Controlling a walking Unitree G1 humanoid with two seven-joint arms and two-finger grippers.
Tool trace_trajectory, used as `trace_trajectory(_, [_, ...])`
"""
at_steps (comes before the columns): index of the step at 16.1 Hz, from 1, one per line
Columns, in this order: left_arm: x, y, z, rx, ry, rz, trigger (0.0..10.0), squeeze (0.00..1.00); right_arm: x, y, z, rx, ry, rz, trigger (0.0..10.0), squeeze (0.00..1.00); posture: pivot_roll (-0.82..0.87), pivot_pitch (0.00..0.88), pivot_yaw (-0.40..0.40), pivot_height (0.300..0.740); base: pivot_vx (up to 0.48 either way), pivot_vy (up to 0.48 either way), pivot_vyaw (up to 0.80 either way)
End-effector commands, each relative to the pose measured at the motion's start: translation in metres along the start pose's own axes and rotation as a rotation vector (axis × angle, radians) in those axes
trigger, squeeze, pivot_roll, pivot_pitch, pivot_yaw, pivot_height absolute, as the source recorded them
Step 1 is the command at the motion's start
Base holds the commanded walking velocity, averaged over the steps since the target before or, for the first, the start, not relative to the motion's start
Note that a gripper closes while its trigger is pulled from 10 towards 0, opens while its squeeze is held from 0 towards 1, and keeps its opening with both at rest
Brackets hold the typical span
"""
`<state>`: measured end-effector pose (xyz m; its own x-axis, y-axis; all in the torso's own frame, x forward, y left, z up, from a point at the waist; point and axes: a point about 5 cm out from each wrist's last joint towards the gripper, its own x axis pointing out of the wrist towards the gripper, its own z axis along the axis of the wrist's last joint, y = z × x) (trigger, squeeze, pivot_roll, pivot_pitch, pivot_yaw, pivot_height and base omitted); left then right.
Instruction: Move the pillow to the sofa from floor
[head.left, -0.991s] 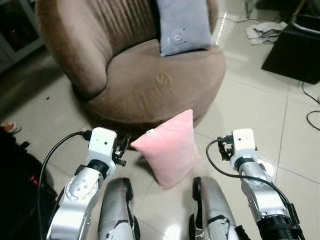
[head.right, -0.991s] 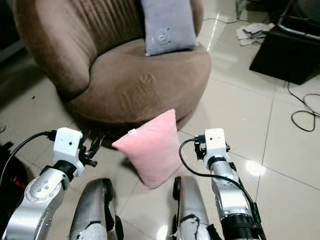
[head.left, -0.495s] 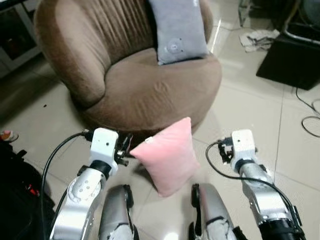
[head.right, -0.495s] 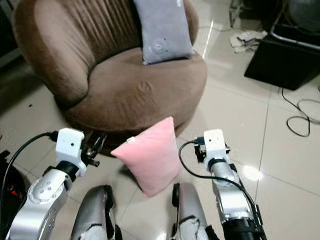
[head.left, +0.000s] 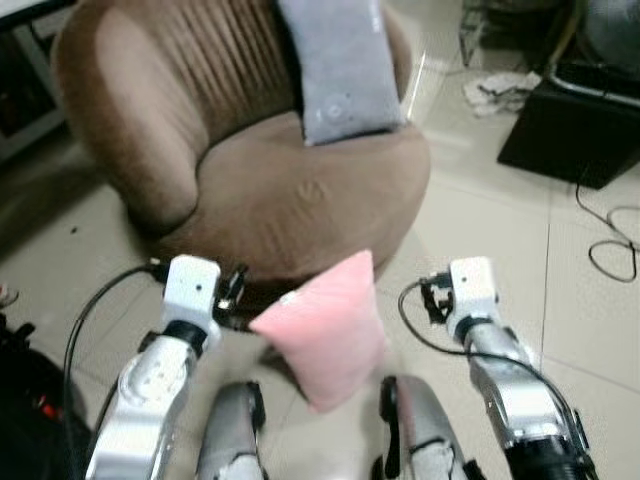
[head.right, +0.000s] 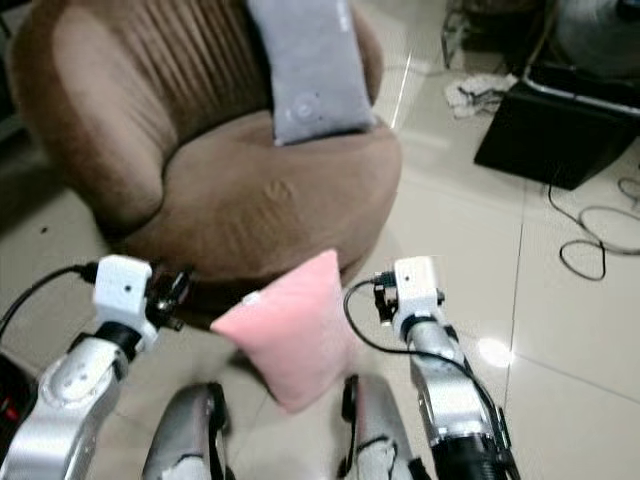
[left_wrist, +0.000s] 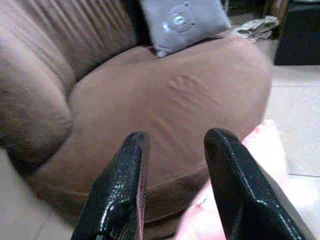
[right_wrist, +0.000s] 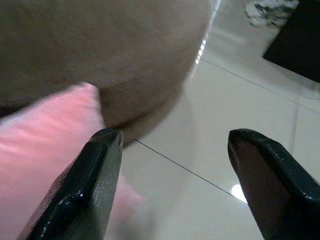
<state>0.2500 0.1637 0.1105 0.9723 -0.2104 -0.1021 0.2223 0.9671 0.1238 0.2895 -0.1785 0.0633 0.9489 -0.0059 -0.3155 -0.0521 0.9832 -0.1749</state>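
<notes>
The pink pillow (head.left: 325, 335) stands on the tiled floor (head.left: 480, 210) just before the brown sofa (head.left: 300, 190). Left gripper (left_wrist: 175, 150) and right gripper (right_wrist: 175, 150), both spread, flank it.

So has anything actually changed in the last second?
Mostly the camera has shifted, blurring the picture. The pink pillow stands on the floor against the brown sofa, not held. The left hand and right hand flank it, both open, as before. The grey pillow is unmoved.
</notes>
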Motion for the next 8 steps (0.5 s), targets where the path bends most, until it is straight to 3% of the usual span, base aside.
trace_trajectory(1, [0.0004, -0.0047, -0.0002, 0.014, 0.003, -0.022, 10.0, 0.00, -0.0011, -0.0072, -0.0011, 0.005, 0.009, -0.027, 10.0, 0.00, -0.01, 0.115, 0.010, 0.554, 0.315, 0.000, 0.00])
trace_trajectory(7, [0.0018, -0.0038, 0.0005, 0.017, 0.000, -0.026, 10.0, 0.00, -0.0004, -0.0067, -0.0007, 0.007, 0.012, -0.028, 10.0, 0.00, -0.01, 0.111, 0.012, 0.554, 0.307, 0.000, 0.00])
trace_trajectory(8, [0.0012, -0.0047, 0.0001, 0.021, 0.002, -0.033, 10.0, 0.00, -0.0003, -0.0066, -0.0010, 0.010, 0.015, -0.025, 10.0, 0.00, -0.01, 0.111, 0.012, 0.554, 0.000, 0.000, 0.00])
